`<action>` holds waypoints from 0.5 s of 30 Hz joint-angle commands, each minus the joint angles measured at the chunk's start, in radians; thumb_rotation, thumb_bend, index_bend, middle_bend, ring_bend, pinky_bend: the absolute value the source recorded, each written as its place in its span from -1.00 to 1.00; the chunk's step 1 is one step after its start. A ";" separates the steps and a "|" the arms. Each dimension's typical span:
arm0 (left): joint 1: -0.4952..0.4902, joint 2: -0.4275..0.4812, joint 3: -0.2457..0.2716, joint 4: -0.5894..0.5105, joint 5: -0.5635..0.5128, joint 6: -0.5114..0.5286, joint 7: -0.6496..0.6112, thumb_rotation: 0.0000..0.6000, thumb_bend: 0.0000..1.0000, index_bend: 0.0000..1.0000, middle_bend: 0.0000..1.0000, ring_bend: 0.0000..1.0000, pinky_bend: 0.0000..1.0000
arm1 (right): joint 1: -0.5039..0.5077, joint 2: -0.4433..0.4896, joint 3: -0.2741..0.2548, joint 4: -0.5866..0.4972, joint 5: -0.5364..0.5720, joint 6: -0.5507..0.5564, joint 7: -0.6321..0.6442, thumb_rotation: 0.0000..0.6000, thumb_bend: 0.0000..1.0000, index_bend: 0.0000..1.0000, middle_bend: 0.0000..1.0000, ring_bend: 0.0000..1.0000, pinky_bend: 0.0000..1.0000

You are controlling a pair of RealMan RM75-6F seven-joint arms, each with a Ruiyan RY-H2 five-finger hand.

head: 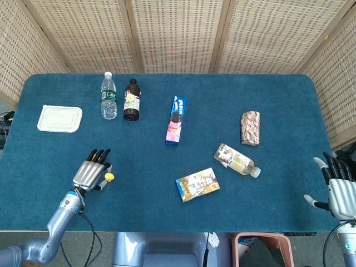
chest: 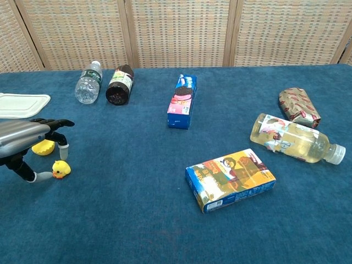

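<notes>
My left hand (head: 92,169) hovers low over the blue table near its front left, fingers spread and curved downward, holding nothing. In the chest view the left hand (chest: 25,142) reaches in from the left edge. A small yellow duck (chest: 60,169) sits just right of its thumb tip, and whether they touch I cannot tell. A yellow cup-like piece (chest: 43,147) lies partly under the fingers. In the head view the duck (head: 110,177) shows beside the hand and the cup is hidden. My right hand (head: 339,189) is open, off the table's right front corner.
A white lidded container (head: 60,118) lies at the left. A water bottle (head: 108,95) and a dark bottle (head: 131,100) lie at the back. A cookie pack (head: 176,120), a picture box (head: 197,184), a lying bottle (head: 236,160) and a wrapped packet (head: 250,127) fill the middle and right.
</notes>
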 commanded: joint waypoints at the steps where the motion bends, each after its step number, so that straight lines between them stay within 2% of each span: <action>1: -0.004 -0.006 0.003 0.006 -0.015 0.001 0.015 1.00 -0.37 -0.13 -1.00 -1.00 -1.00 | 0.001 0.000 0.000 0.001 0.001 -0.001 0.001 1.00 -1.00 -1.00 -1.00 -1.00 -1.00; 8: -0.013 -0.016 0.007 0.015 -0.037 -0.010 0.013 1.00 -0.31 0.01 -1.00 -1.00 -1.00 | 0.001 0.000 0.001 0.003 0.005 -0.004 0.007 1.00 -1.00 -1.00 -1.00 -1.00 -1.00; 15: -0.017 -0.012 0.006 0.014 -0.042 -0.001 0.001 1.00 -0.30 0.02 -1.00 -1.00 -1.00 | 0.002 0.000 0.002 0.005 0.006 -0.005 0.011 1.00 -1.00 -1.00 -1.00 -1.00 -1.00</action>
